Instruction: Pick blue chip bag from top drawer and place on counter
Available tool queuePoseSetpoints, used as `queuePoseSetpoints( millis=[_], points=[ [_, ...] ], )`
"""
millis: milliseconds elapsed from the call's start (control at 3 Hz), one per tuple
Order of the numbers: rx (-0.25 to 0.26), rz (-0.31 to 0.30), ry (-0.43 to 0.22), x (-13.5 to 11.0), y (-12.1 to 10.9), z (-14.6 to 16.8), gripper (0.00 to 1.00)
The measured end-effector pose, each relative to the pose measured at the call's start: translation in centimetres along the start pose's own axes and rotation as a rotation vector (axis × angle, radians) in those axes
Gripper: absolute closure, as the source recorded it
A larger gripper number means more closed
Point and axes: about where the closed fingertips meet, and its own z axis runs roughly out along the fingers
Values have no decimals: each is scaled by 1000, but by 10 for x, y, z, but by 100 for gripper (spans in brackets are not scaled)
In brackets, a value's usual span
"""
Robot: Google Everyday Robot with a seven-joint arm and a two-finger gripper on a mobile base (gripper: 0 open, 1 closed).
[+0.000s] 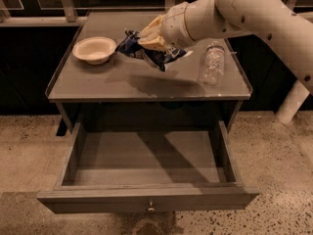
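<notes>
Dark-blue crinkly foil chip bag (161, 58) hangs clamped in the beige tool (148, 37), just right of the white round bowl (94, 49), above the flat grey desk (122, 84). Advised: lower straight down, release clear of the bowl.
</notes>
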Motion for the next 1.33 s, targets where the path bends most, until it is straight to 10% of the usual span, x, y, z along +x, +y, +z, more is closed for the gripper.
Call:
queuePoseSetpoints(
  millis=[667,1333],
  points=[
    [0,0,0,0,0,0,12],
    [0,0,0,0,0,0,0]
  ],
)
